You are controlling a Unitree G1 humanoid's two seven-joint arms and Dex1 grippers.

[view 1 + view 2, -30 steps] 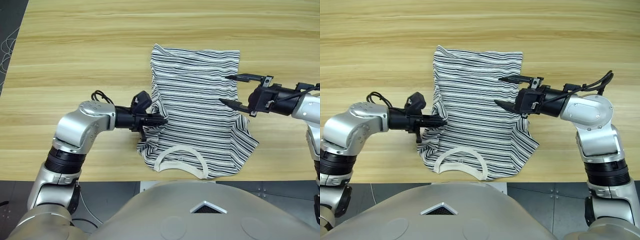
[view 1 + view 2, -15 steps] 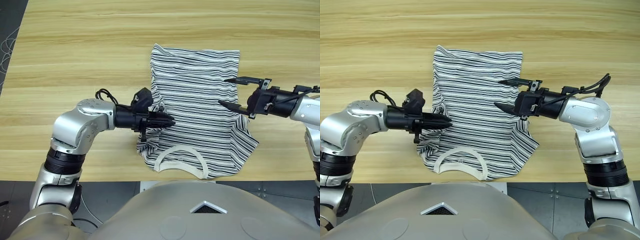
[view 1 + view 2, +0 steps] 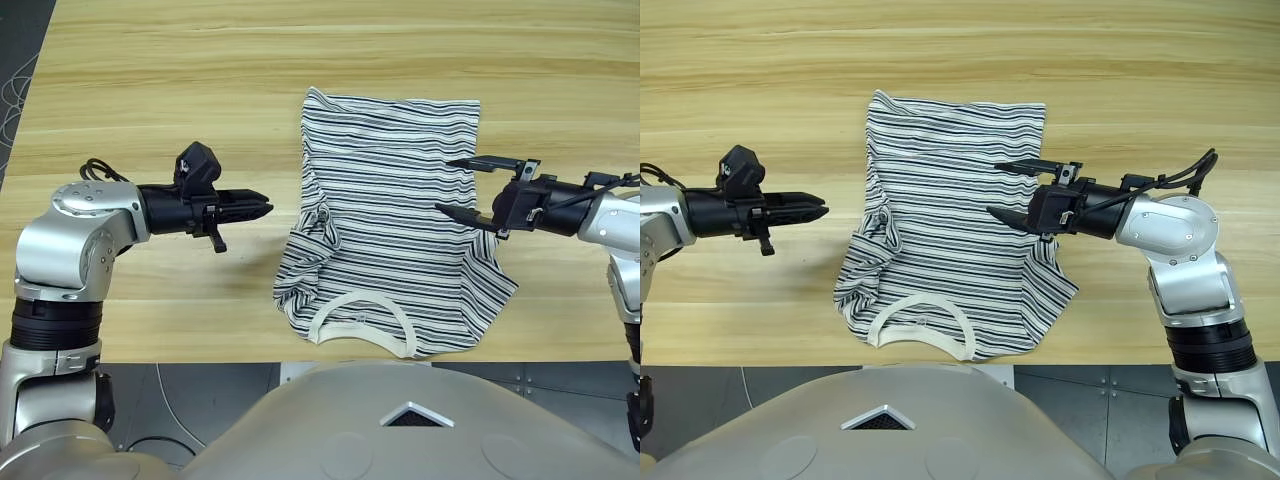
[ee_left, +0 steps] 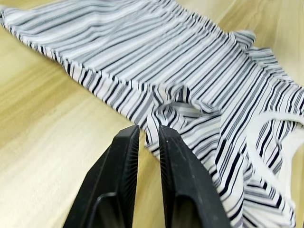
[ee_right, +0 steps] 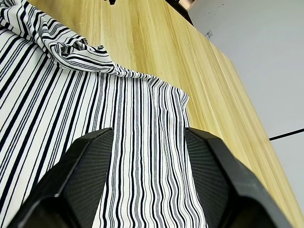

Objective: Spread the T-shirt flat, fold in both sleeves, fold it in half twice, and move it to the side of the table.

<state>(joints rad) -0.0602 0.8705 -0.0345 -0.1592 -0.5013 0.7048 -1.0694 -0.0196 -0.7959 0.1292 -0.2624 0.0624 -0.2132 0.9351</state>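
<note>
The black-and-white striped T-shirt (image 3: 385,150) lies on the wooden table (image 3: 150,80), collar (image 3: 358,322) at the near edge and hem toward the far side. Its left sleeve (image 3: 318,222) is bunched inward over the body; the right sleeve (image 3: 495,272) pokes out on the right. My left gripper (image 3: 264,208) is shut with nothing in it, hovering over bare wood a short way left of the shirt (image 4: 199,66). My right gripper (image 3: 449,185) is open above the shirt's right side, with striped cloth (image 5: 142,104) below its fingers.
The table's near edge (image 3: 150,358) runs just under the collar. Bare wood stretches to the left, the right and beyond the hem. Dark floor (image 3: 20,60) lies past the table's left edge.
My left gripper has let go of the left sleeve and drawn back to the left, off the shirt. The sleeve stays bunched on the body. The right gripper has barely moved.
</note>
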